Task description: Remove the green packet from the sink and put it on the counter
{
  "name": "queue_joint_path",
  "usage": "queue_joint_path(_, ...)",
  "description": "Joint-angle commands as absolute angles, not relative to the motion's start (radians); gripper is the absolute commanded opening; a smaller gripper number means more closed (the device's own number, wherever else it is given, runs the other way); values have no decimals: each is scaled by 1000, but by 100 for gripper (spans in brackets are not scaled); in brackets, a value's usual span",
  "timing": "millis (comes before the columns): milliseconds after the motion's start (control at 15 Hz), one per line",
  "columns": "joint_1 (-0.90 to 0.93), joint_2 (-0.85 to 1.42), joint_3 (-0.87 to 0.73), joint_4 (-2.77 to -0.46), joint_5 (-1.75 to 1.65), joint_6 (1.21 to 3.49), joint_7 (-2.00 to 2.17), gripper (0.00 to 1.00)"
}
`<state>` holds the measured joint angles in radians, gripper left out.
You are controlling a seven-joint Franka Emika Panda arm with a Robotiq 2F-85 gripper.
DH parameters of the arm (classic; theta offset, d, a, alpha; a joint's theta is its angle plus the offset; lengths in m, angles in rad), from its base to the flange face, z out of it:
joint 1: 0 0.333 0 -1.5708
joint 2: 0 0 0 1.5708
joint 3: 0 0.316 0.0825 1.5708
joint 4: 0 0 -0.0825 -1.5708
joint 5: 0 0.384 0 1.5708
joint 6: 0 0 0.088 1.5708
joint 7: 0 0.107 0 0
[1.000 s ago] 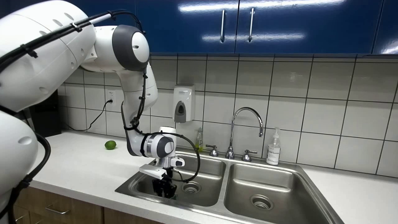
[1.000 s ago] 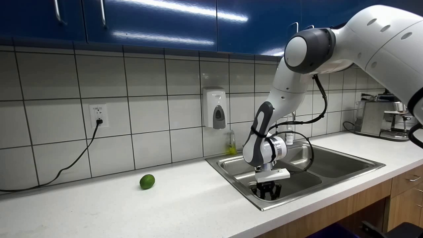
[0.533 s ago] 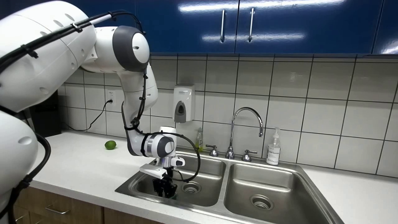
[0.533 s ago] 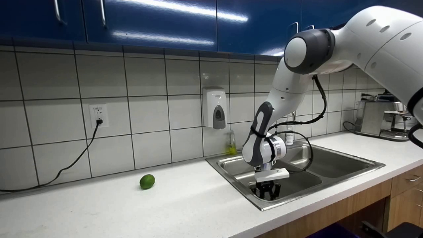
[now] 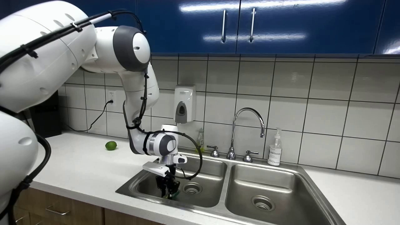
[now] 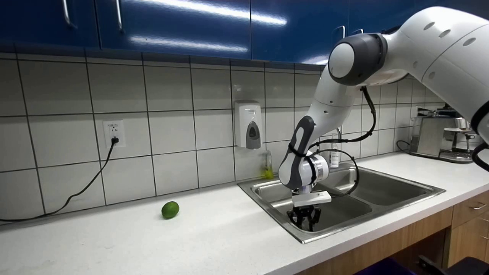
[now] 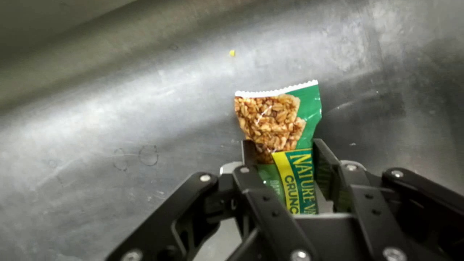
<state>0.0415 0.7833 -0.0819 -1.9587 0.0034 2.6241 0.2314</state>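
One green packet (image 7: 278,119): down in the sink (image 5: 226,184), in the basin nearer the green fruit (image 6: 170,210); white-crimped end pokes out past the fingertips.
Gripper (image 7: 284,150): pinching the packet across its width, one long edge against each side.
Sink floor (image 7: 90,203): can't confirm whether the packet touches it; near end hidden.
Packet grip: biggest worry, I think. Wrapper looks slick and the hold is on narrow edges; a jerky lift could let it pivot or slide out. Over-squeezing may buckle it.
Sink rim (image 6: 275,213): snag risk if sideways travel starts before enough height.
Counter (image 6: 172,244): off-white, smooth. Letting go too high could make the packet skid; too near the front edge, it could go over.
Green fruit: roundish, apart from the sink; would likely roll if bumped.
Steel: scuffed, ring-shaped marks, one yellow crumb (image 7: 232,53) near the packet.
Room: kitchen. Pale tile wall (image 6: 172,131), blue upper cabinets (image 6: 175,26) with glare streaks, chrome faucet (image 5: 232,137), wall-mounted soap dispenser (image 5: 185,103), pump bottle (image 5: 275,153) at the sink's back edge, steel coffee machine (image 6: 429,133) farther along.
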Motion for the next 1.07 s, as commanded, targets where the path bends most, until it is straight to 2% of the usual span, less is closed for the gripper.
queue_joint_path(0,54,752,-97,-1962,4,2625,233,16)
queue_joint_path(1000,122,662,-156,-1966,-31,2600,271,16)
